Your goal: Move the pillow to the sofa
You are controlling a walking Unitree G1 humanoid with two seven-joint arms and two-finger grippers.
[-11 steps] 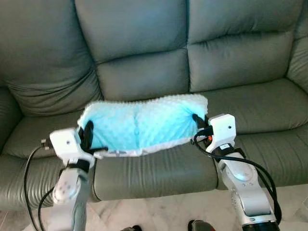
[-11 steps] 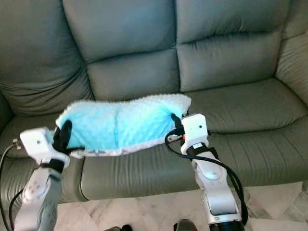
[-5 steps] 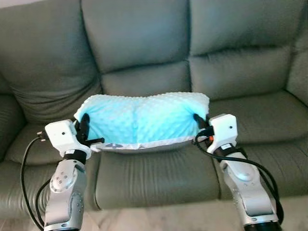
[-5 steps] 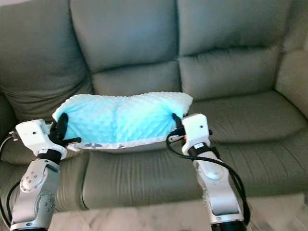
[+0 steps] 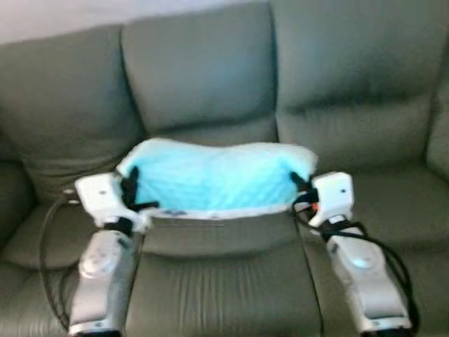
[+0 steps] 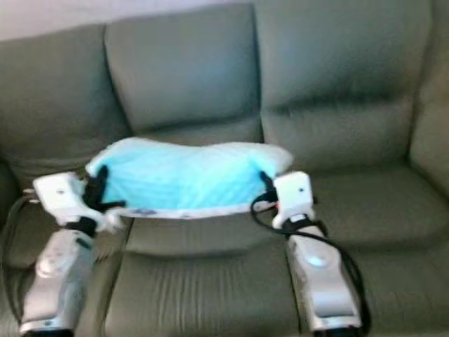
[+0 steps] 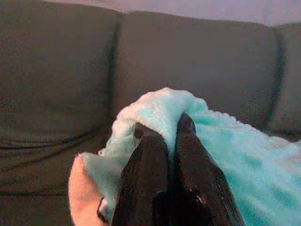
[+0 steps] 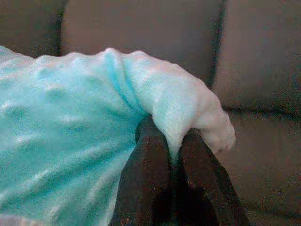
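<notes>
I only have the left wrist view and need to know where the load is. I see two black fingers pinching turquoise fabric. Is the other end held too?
Observer: Yes. The right gripper is shut on the far end of the pillow, fabric bunched between its fingers.
Operator: Is the pillow over the sofa yet?
Observer: It hangs between both arms above the middle seat cushion, in front of the backrest.
Operator: Is it resting on the seat?
Observer: No; the head views are blurred, but its lower edge hangs clear of the cushion.
Operator: And my left gripper?
Observer: The left gripper grips the pillow's left end, level with the right one.
</notes>
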